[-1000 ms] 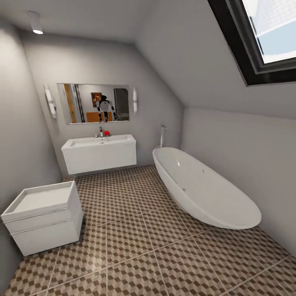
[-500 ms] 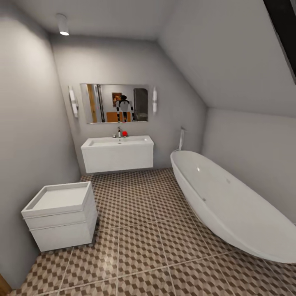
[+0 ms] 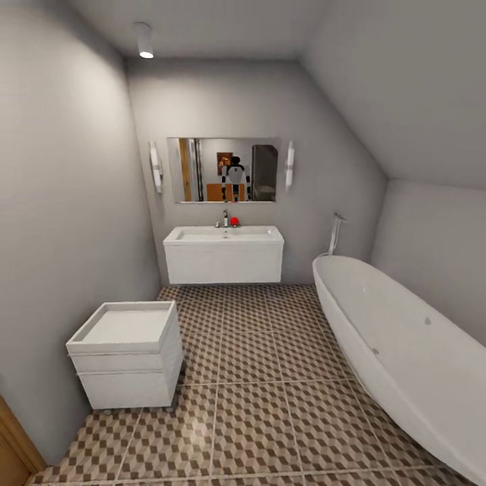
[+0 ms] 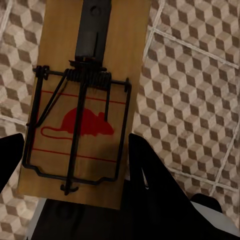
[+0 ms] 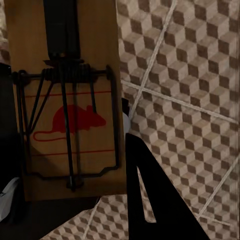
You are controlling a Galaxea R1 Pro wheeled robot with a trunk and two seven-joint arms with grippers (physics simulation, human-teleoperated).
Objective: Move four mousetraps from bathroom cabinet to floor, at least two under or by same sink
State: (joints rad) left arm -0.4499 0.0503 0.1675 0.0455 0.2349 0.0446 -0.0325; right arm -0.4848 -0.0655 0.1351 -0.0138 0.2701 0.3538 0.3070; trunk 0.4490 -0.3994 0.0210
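Between each hand's fingers (image 4: 150, 175), a mousetrap (image 4: 85, 100) lies lengthwise.

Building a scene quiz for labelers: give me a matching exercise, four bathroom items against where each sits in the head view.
Things:
1. bathroom sink
2. bathtub
3. toilet
4. mirror

Places:
A. along the right-hand wall
B. on the back wall, between two slim wall lights
C. standing on the patterned tiles by the left-hand wall
D. on top of the white unit against the back wall, chrome tap at its rear edge

Pairs: 1-D, 2-A, 3-C, 4-B
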